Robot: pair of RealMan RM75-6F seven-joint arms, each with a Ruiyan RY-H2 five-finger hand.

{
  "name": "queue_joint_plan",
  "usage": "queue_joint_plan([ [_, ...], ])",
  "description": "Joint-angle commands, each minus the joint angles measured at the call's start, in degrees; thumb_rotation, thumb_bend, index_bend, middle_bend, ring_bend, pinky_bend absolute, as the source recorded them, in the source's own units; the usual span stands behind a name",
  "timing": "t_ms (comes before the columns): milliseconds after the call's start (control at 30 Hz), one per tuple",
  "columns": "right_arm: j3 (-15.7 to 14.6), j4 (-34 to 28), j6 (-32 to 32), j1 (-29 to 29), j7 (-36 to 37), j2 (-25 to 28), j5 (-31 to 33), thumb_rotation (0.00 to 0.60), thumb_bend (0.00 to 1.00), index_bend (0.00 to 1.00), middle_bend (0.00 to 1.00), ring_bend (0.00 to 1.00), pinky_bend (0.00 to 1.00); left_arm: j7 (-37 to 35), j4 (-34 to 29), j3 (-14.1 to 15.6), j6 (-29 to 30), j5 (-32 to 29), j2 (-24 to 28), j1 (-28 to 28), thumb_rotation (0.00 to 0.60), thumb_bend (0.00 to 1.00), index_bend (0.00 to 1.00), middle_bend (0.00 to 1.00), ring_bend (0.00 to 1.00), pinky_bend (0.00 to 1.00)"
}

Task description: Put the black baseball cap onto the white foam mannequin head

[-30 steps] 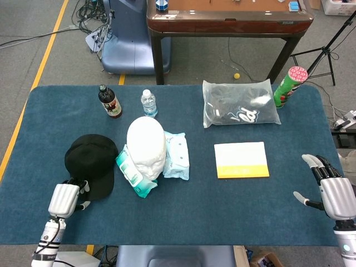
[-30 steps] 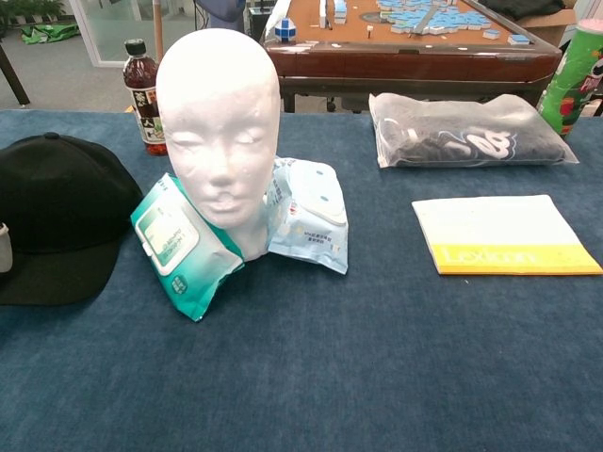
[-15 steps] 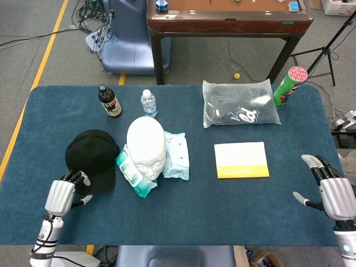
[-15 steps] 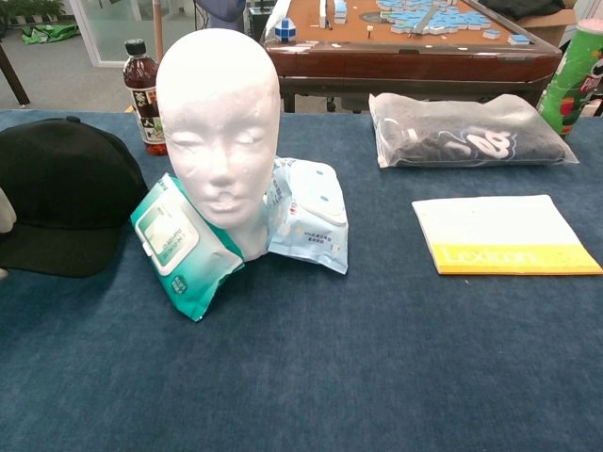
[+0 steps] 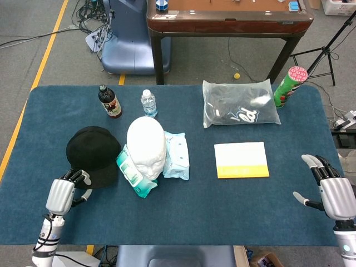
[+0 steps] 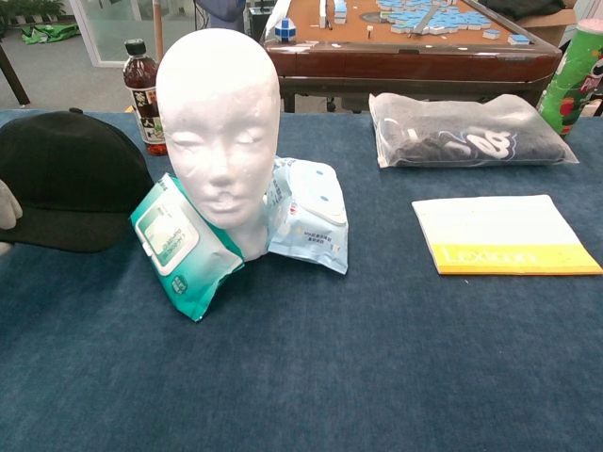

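Note:
The black baseball cap (image 5: 93, 156) is left of the white foam mannequin head (image 5: 146, 147), which stands upright near the table's middle. My left hand (image 5: 63, 192) is at the cap's near edge and pinches its brim. In the chest view the cap (image 6: 71, 179) appears raised at its front, with a bit of the left hand (image 6: 8, 203) at the frame's left edge. The mannequin head (image 6: 219, 132) faces that camera. My right hand (image 5: 334, 192) hovers near the table's front right corner, fingers spread, holding nothing.
Two wet-wipe packs, teal (image 5: 132, 172) and light blue (image 5: 177, 156), lean against the mannequin's base. A dark bottle (image 5: 110, 102) and a small water bottle (image 5: 148, 103) stand behind. A bagged garment (image 5: 239, 104), a green can (image 5: 290, 86) and a white-yellow book (image 5: 241, 159) lie to the right.
My left hand has taken the cap's brim and moved it up and slightly toward the mannequin head. The right hand has not moved.

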Motion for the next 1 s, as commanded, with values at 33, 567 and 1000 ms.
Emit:
queue_joint_plan([
  [33, 0.0, 0.0, 0.0, 0.0, 0.0, 0.0, 0.0, 0.600, 0.00, 0.13, 0.18, 0.12, 0.30, -0.2, 0.2, 0.0, 0.2, -0.1, -0.1, 0.0, 0.600, 0.31, 0.57, 0.45, 0.28, 0.50],
  [567, 0.0, 0.0, 0.0, 0.0, -0.1, -0.1, -0.1, 0.600, 0.00, 0.13, 0.18, 0.12, 0.30, -3.9, 2.5, -1.1, 3.6, 0.1, -1.3, -0.2, 0.600, 0.38, 0.61, 0.45, 0.28, 0.49],
  [1000, -0.2, -0.1, 0.5, -0.2, 0.1, 0.0, -0.6, 0.600, 0.00, 0.13, 0.18, 0.12, 0.30, -1.8, 1.2, -3.3, 8.4, 1.0, 1.0, -1.3, 0.600, 0.38, 0.68, 0.45, 0.29, 0.49],
])
